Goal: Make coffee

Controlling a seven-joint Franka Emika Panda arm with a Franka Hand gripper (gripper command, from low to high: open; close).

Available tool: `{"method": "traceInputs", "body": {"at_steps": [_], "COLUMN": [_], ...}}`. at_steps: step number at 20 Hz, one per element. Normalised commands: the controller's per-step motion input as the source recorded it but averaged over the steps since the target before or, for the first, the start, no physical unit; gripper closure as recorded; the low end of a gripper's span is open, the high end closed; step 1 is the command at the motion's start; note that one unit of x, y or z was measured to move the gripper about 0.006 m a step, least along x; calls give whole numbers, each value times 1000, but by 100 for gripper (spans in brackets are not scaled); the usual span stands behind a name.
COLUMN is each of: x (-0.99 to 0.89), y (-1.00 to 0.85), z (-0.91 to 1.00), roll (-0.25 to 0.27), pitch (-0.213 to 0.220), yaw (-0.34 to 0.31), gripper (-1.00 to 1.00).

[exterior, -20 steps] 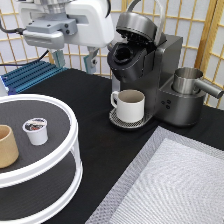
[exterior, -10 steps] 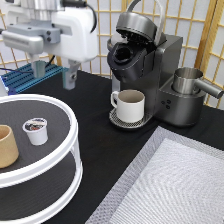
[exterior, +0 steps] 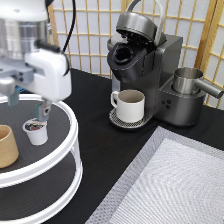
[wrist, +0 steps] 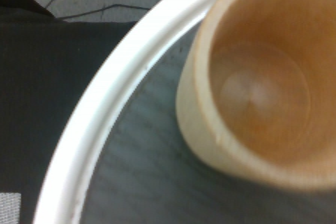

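Little of the task shows as done. The coffee pod sits upright on the upper tier of the round white stand, just beside the tan cup — not yet lifted. The claw hangs just above the pod, its fingers parted and holding nothing. The coffee machine stands with its lid up, its chamber apparently unfilled; a white mug waits on its drip tray.

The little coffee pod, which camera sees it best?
The exterior view: the coffee pod sits whole on the round tray, just below the gripper, beside the tan cup. The wrist view shows only the cup and tray rim, no pod.
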Motion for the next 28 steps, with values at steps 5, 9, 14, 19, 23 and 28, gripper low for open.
{"method": "traceInputs", "body": {"at_steps": [5,9,14,19,23,28], "x": [101,54,163,141,117,5], "y": [-70,223,114,-103,-211,-35], "z": [9,-56,-17,-162,-160,-285], "roll": [68,66,131,129,108,28], "pitch": [-48,1,28,3,0,-3], "yaw": [24,12,0,-6,-27,-46], "gripper": [-100,-100,-100,-100,-100,-100]}}
